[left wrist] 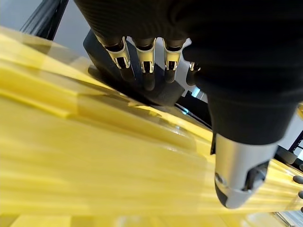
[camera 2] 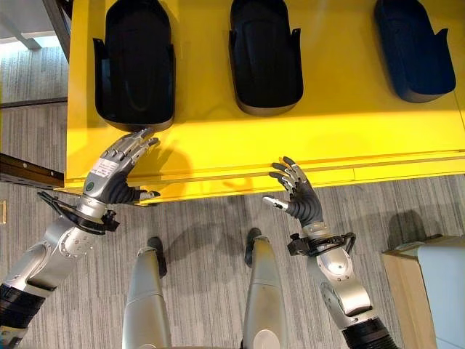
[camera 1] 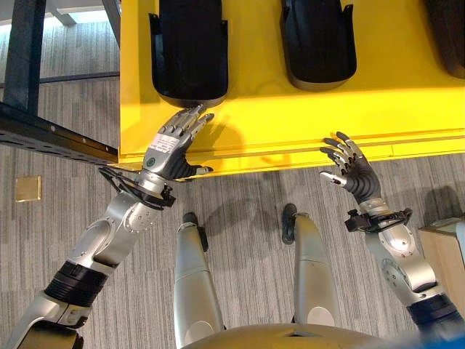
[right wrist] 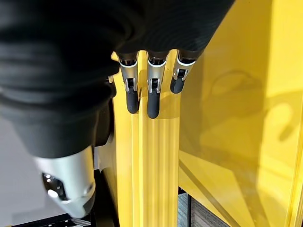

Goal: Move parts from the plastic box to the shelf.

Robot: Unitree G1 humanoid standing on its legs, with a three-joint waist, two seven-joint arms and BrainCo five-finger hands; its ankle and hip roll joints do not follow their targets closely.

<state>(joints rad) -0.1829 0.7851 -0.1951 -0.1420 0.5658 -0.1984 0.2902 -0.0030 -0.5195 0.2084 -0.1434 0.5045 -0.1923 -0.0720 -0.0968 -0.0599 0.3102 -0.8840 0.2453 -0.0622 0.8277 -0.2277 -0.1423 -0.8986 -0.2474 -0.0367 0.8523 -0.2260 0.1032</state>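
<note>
Yellow shelf point(camera 2: 327, 138) spans the top, w/ three dark parts point(camera 2: 266, 57) lying lengthwise, away from robot. Left hand point(camera 1: 173, 145), fingers straight, empty, reaches toward nearest part point(camera 1: 190, 51). Right hand point(camera 2: 296, 192) relaxed, empty, at shelf edge.

The left hand point(left wrist: 156, 56) reaches out over the yellow shelf point(left wrist: 94, 156), its dark ribbed cover close to the camera. Its fingers point(left wrist: 147, 66) run straight in a row, dark tips toward a black part point(left wrist: 161, 92) that lies on the shelf just past them; whether they touch it cannot be told. The silver thumb point(left wrist: 239, 165) hangs apart, above the yellow surface
</note>
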